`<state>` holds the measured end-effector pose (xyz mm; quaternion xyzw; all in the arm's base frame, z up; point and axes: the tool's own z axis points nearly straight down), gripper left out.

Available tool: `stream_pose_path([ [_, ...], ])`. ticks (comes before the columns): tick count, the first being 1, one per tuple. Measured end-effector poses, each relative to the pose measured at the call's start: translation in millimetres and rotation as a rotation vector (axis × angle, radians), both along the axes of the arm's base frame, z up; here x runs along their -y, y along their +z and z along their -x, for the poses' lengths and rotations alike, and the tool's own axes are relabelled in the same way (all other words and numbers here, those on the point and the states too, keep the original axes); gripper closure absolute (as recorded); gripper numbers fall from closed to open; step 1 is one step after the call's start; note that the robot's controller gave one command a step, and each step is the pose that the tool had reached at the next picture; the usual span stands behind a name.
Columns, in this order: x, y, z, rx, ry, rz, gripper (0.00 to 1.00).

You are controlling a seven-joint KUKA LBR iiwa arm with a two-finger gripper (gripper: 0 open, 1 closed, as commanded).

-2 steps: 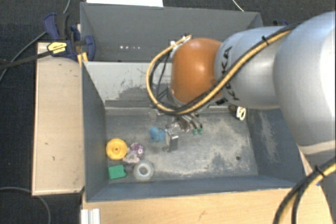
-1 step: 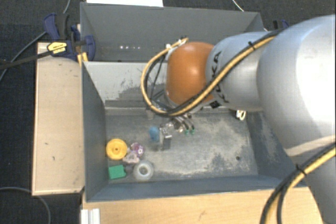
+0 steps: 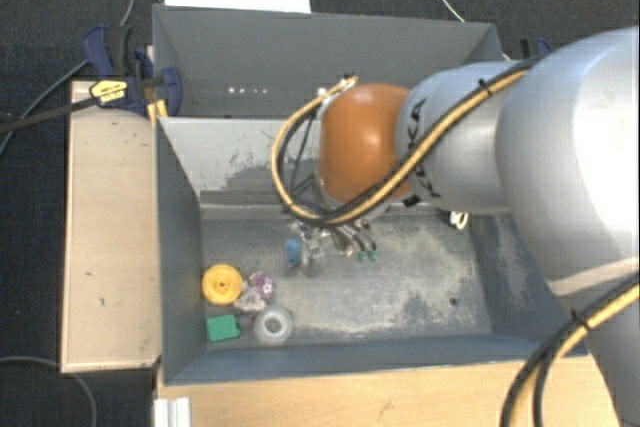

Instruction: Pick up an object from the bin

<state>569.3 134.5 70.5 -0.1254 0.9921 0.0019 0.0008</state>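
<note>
Bin (image 3: 180,245) of grey metal stands before me, and the big silver arm (image 3: 560,145) comes into it from the right side. At the wrist of the arm sits a rounded orange cover (image 3: 360,145), with black and yellow cables (image 3: 285,155) looped around its left side.

Under this cover the tool (image 3: 335,240) hangs low, close to the bin floor, about in the middle and nearer to the back wall. The cover hides most of it, so I cannot tell if it is open or closed, or if it has hold of anything.

Just beside the tool, on its left, is a small blue thing (image 3: 295,254). On its right is a small green thing (image 3: 368,256). Both are too small for me to say what they are, or if they touch the tool.

Well apart from the tool, in the front left corner, four things lie together. These are a yellow round piece (image 3: 222,283), a purple and white lump (image 3: 259,288) touching it on the right, a green block (image 3: 222,327) in front of the yellow piece, and a pale ring (image 3: 274,323) beside the block.
</note>
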Motion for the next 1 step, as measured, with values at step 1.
stream_pose_path([
  [1,0.0,0.0,0.0,0.000,0.001,0.000,1.00],
])
